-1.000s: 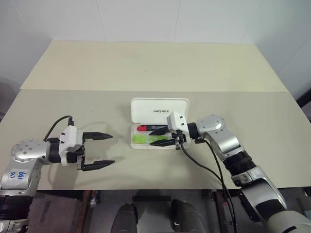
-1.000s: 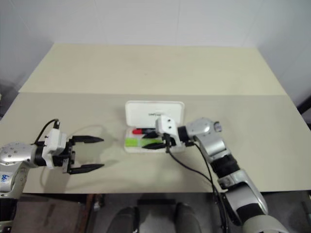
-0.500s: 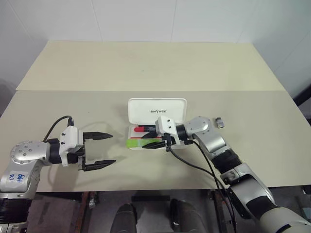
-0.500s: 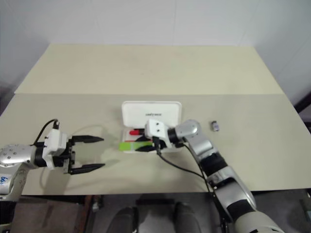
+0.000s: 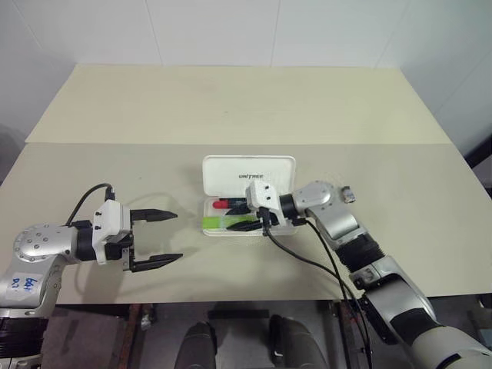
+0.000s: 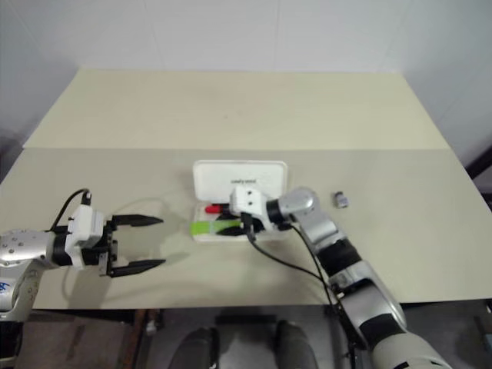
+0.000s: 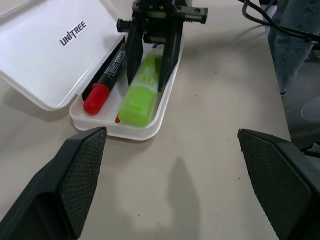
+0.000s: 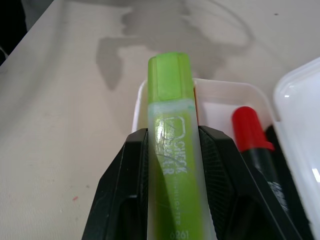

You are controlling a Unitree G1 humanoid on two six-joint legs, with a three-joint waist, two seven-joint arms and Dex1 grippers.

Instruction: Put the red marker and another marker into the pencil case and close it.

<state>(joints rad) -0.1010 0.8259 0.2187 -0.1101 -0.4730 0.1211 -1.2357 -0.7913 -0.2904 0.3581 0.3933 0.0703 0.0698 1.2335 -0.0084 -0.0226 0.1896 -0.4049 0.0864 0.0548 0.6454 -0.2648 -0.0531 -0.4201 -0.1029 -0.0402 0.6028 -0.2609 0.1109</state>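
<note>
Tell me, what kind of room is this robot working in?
Probably a plain lab or test room, though I can't be sure. A bare beige table stands against blank white walls, and it carries little besides an open white pencil case with markers inside. Cables run along the robot's arms.

The white pencil case [image 5: 248, 171] lies open, red marker [image 7: 106, 80] and lime-green highlighter [image 7: 142, 92] side by side in its tray.

Beige table [image 5: 231, 108] against white wall [image 5: 231, 31]
</note>
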